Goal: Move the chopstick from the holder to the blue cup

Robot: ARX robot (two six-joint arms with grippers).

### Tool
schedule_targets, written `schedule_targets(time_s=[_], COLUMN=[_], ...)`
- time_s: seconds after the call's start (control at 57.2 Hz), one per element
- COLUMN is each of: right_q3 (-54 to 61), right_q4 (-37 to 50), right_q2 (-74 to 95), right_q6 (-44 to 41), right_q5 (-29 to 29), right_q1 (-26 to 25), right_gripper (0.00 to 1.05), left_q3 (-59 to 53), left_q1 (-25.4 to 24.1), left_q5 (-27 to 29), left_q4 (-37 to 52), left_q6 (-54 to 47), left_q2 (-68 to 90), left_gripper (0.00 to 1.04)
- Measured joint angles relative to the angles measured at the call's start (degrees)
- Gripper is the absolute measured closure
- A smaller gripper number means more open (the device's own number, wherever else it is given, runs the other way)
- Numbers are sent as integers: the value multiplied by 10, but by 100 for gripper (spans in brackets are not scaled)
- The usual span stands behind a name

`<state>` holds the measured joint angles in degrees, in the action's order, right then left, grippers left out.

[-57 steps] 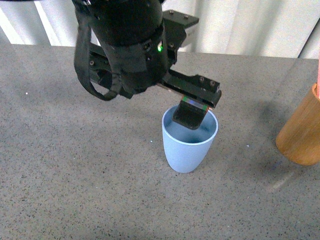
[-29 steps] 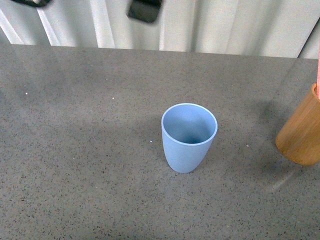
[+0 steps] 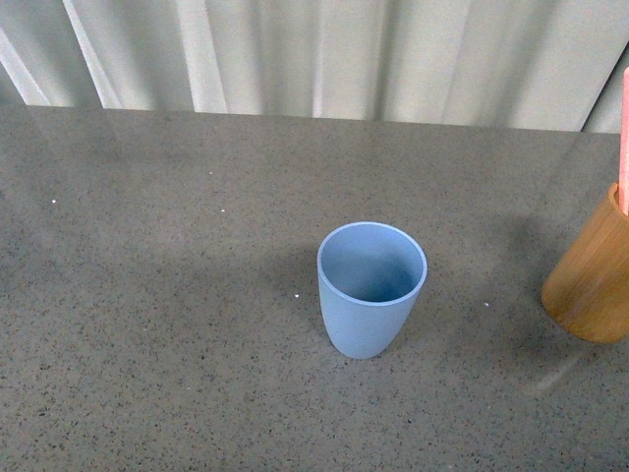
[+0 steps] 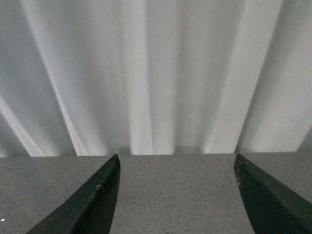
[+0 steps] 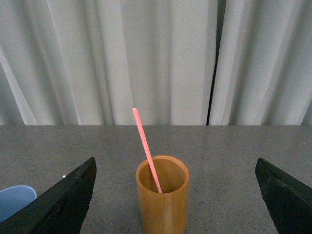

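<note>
The light blue cup (image 3: 371,287) stands upright and empty at the middle of the grey table. The honey-brown holder (image 3: 595,280) stands at the right edge of the front view, with a pink chopstick (image 3: 623,147) rising from it. In the right wrist view the holder (image 5: 162,199) stands between the open fingers of my right gripper (image 5: 175,195), further off, and the chopstick (image 5: 146,150) leans in it. A bit of the blue cup (image 5: 14,201) shows there too. My left gripper (image 4: 176,195) is open over bare table, facing the curtain. Neither arm shows in the front view.
The grey speckled table (image 3: 157,324) runs back to a pale pleated curtain (image 3: 314,54). Nothing else stands on the table in view.
The left arm, which held a finger in the blue cup a second ago, has risen out of the front view. The cup stands free, and the view has shifted slightly.
</note>
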<state>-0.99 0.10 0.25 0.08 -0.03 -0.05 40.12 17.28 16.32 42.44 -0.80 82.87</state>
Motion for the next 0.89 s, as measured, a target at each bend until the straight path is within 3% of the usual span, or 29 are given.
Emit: schedule_targets(time_s=[0.332, 0.769, 0.822, 0.892], right_q3=[0, 0, 0, 0], right_q4=[0, 0, 0, 0], right_q2=[0, 0, 0, 0], right_q6=[0, 0, 0, 0], right_q5=[0, 0, 0, 0], right_q1=[0, 0, 0, 0], right_gripper=[10, 10, 10, 10], left_q3=[-198, -327, -337, -348], left_q1=[-67, -125, -148, -166], left_q5=[-64, -116, -152, -159], left_q4=[56, 22, 9, -7], left_q6=[7, 9, 9, 9], left_q2=[-137, -302, -325, -352], left_gripper=[101, 101, 101, 101])
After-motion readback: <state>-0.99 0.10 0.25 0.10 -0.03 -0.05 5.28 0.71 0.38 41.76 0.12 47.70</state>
